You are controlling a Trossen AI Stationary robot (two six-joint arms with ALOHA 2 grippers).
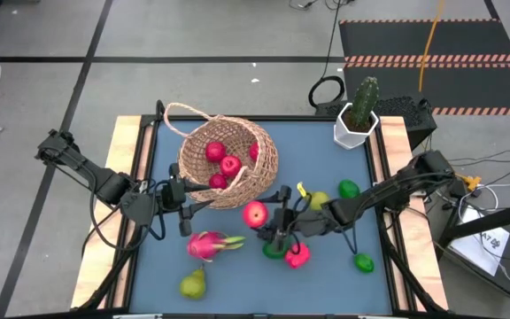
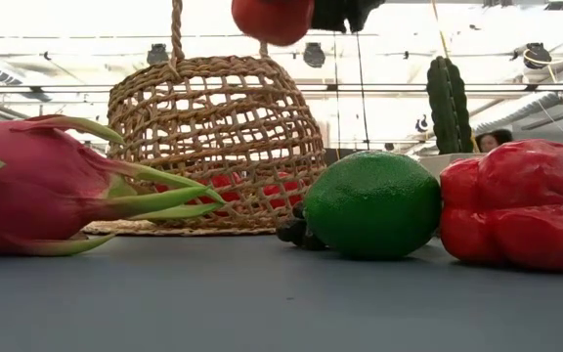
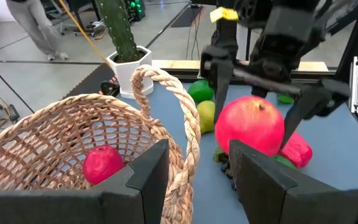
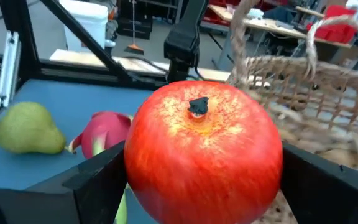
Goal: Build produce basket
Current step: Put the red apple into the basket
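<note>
The tan woven basket (image 1: 228, 161) stands upright at the table's middle, with red fruits (image 1: 223, 163) inside. My left gripper (image 1: 177, 193) is part open above its near-left side. My right gripper (image 1: 259, 214) is shut on a red round fruit (image 4: 204, 155), which hangs just off the basket's near-right side, above the table. On the blue mat lie a pink dragon fruit (image 1: 209, 245), a pear (image 1: 193, 283), a lime (image 2: 371, 203) and a red lumpy fruit (image 2: 521, 203). My left gripper has nothing between its fingers, which stand apart. It comes from the table's left, slanting slightly down. The basket stays upright, its base on the mat. My right gripper pinches the red round fruit by two opposite sides (image 3: 224, 118) between its two fingers. The fingers come nearly level from the table's right. The fruit is lifted clear of the table, its dark calyx (image 4: 198, 106) facing back toward the wrist.
A white pot with a green cactus (image 1: 359, 113) stands at the far right corner. More limes (image 1: 364, 262) and a yellow-green fruit (image 1: 319, 202) lie on the right side of the mat. Wooden rails (image 1: 124, 177) edge the table left and right.
</note>
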